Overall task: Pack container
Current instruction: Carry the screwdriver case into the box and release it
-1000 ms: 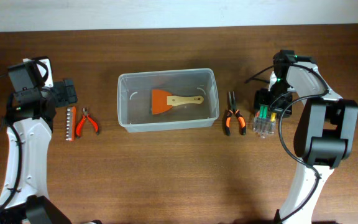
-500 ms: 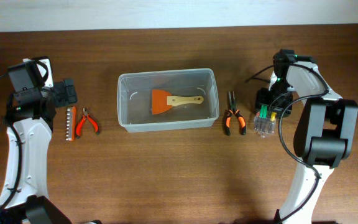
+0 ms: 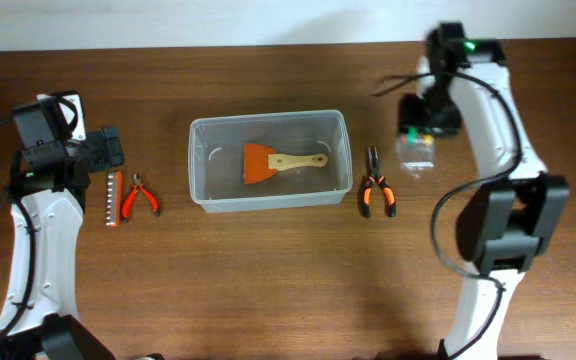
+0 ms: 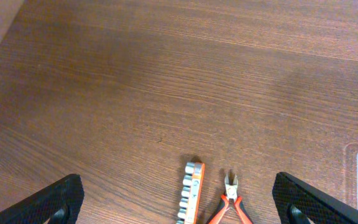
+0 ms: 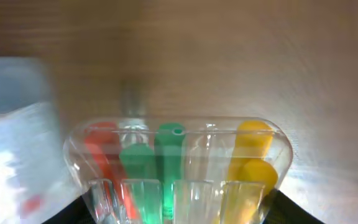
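1. Nearest me, three loose hand tools lie on the brown wooden table (image 3: 268, 280). On the left are one strip of silver bits on an orange rail (image 3: 114, 198) and, just beside it, one pair of orange-handled cutters (image 3: 140, 193). Well apart on the right is one pair of orange-and-black-handled pliers (image 3: 376, 185).
2. Between cutters and pliers, mid-table, sits the one clear translucent rectangular plastic container (image 3: 268, 201).
3. It has rounded corners, a raised rim and an open top, with its long side running across the table. Inside lies one scraper with an orange blade and a pale wooden handle (image 3: 280, 161), flat on the bottom.
4. Two arms are in play. The left gripper (image 3: 106, 150) has its jaws spread wide, nothing between them, above bare wood just beyond the bit strip.
5. Farthest back on the right, the right gripper (image 3: 418, 135) is clamped on one small clear case of red, green and yellow screwdrivers (image 5: 179, 162). Blur stops me counting them.
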Motion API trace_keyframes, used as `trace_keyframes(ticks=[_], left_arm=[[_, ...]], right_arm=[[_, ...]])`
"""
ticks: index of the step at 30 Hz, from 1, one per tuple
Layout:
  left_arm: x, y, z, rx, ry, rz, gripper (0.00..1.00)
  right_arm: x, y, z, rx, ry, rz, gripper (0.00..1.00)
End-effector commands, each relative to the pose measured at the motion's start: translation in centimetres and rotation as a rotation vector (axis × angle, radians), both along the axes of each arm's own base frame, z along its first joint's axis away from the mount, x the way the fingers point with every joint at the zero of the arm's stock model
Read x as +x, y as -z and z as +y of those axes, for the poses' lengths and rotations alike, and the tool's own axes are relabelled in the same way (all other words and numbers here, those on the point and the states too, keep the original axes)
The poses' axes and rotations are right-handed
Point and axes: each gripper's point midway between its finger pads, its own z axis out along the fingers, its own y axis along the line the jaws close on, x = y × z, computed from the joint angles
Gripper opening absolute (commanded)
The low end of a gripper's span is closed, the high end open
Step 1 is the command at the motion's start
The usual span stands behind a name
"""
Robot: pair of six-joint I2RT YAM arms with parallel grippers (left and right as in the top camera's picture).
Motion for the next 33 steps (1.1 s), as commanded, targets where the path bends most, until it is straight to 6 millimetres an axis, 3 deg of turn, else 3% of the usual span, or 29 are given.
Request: trace_keyframes(ticks=[1,4,8,11,14,17,22,28,33], left_arm=[[0.3,-0.8,0.5,0.024,0.0,-0.012,0.99],[0.3,-0.8,0.4,0.023,0.0,-0.012,0.99],[0.3,-0.8,0.5,0.024,0.0,-0.012,0.99],[0.3,-0.8,0.5,0.024,0.0,-0.012,0.99],[0.3,-0.8,0.5,0.024,0.0,-0.012,0.99],[0.3,-0.8,0.5,0.024,0.0,-0.012,0.99],[0.3,-0.8,0.5,0.024,0.0,-0.012,0.99],[0.3,-0.8,0.4,0.023,0.0,-0.012,0.99],[0.3,-0.8,0.5,0.024,0.0,-0.012,0.99]], right_arm=[[0.0,-5.5,6.5,-0.002,-0.26,-0.145,0.6],[-0.9,-6.8,12.1,-0.01,-0.482,-0.202,0.61],[-2.7,-6.7,18.3,-0.029,-0.766,-0.244,0.64],[-4.4,-5.8,21.7,-0.051,-0.994,-0.254,0.63],[-6.0,-4.3,24.2,-0.06,-1.244,-0.252,0.52],[-6.6,-2.6,25.0,-0.077,-1.394,-0.242,0.48],[-6.3,0.7,24.3,-0.104,-1.519,-0.223,0.48],[-4.5,4.0,22.1,-0.116,-1.49,-0.227,0.49],[-4.3,4.8,21.3,-0.084,-1.469,-0.218,0.58]])
